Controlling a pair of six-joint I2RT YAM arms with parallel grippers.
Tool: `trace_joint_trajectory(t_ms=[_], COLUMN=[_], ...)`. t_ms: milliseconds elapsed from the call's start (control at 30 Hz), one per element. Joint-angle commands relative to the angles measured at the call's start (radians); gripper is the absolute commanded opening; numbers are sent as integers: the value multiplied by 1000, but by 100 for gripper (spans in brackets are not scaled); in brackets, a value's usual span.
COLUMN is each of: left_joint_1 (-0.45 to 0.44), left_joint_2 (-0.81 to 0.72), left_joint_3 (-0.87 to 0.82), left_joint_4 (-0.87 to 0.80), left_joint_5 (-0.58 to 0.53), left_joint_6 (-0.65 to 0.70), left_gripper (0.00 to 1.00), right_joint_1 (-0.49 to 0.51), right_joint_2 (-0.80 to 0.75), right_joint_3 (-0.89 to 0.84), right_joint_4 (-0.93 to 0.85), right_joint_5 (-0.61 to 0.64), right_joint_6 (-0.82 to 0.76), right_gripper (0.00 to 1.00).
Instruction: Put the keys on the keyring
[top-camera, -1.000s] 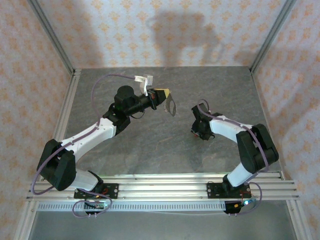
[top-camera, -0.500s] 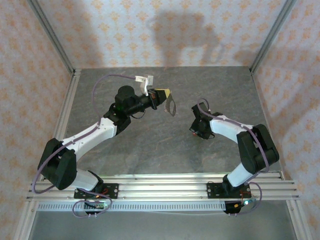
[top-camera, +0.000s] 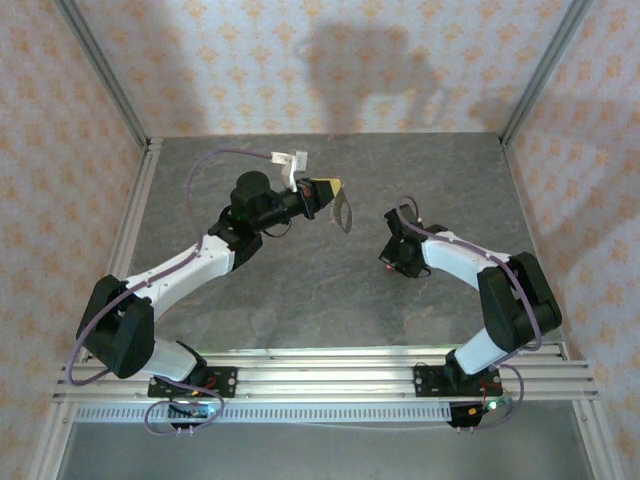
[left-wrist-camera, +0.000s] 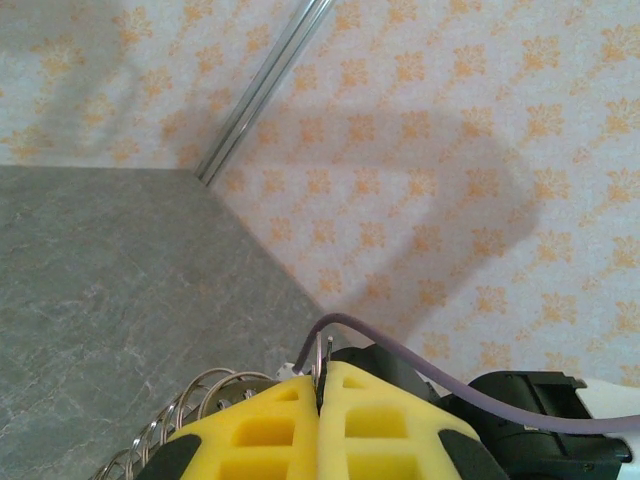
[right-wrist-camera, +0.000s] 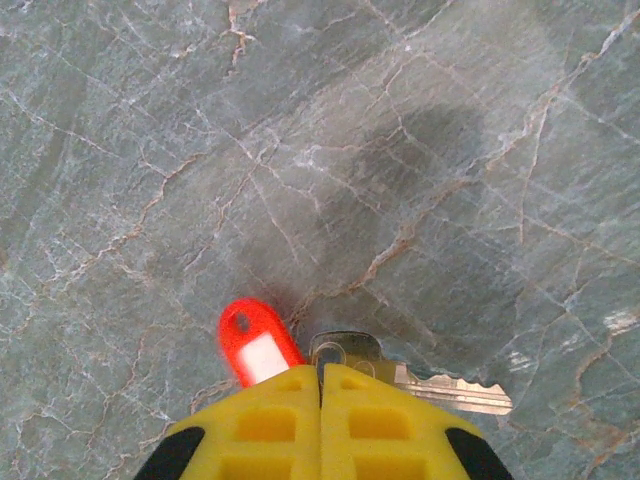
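Top view first: the left arm reaches out to the far middle of the table (top-camera: 300, 300). The left gripper (top-camera: 322, 192) has its yellow tips squeezed together on the keyring (top-camera: 343, 213), which hangs off the tip up in the air, just right of it. Over on the right, the right gripper (top-camera: 393, 264) points straight down at the tabletop, a bit nearer than the left one and well apart from it.

Left wrist cam: the yellow fingers (left-wrist-camera: 270, 420) are pressed tight with a thin bit of wire poking out of the seam between them. Silvery loops of the keyring (left-wrist-camera: 195, 395) curl out on the left side of the fingers. The grey table and patterned wall (left-wrist-camera: 450, 150) sit behind. A purple cable (left-wrist-camera: 400, 350) runs over a black arm part at the lower right.

Right wrist cam: the fingers (right-wrist-camera: 380, 420) are closed together right down on the key (right-wrist-camera: 345, 350), which lies flat on the table. Its red tag sticks out to the left of the tips and the toothed blade pokes out to the right. Looks like a pinch right where the tag meets the metal head.
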Motion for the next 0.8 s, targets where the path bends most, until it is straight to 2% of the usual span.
trace_joint_trajectory(t_ms=[0, 167, 233, 400, 667, 767], left_joint_1=[-8, -7, -7, -8, -8, -8], left_joint_2=[4, 6, 6, 6, 7, 7], left_joint_3=[12, 12, 13, 11, 10, 8], left_joint_4=[61, 61, 61, 62, 65, 67], left_joint_5=[18, 20, 20, 20, 20, 20], left_joint_6=[-11, -11, -10, -11, -13, -15], left_gripper=[0, 0, 0, 0, 0, 0], right_joint_1=[2, 2, 2, 2, 2, 2], right_joint_2=[-2, 3, 6, 6, 4, 15], right_joint_3=[-10, -16, -19, -20, -28, -27], right_joint_4=[-20, -16, -10, -5, 5, 12], right_joint_5=[9, 10, 8, -1, -8, -12], right_joint_6=[-9, -9, -9, -11, -12, -12], right_gripper=[2, 12, 11, 0, 0, 12])
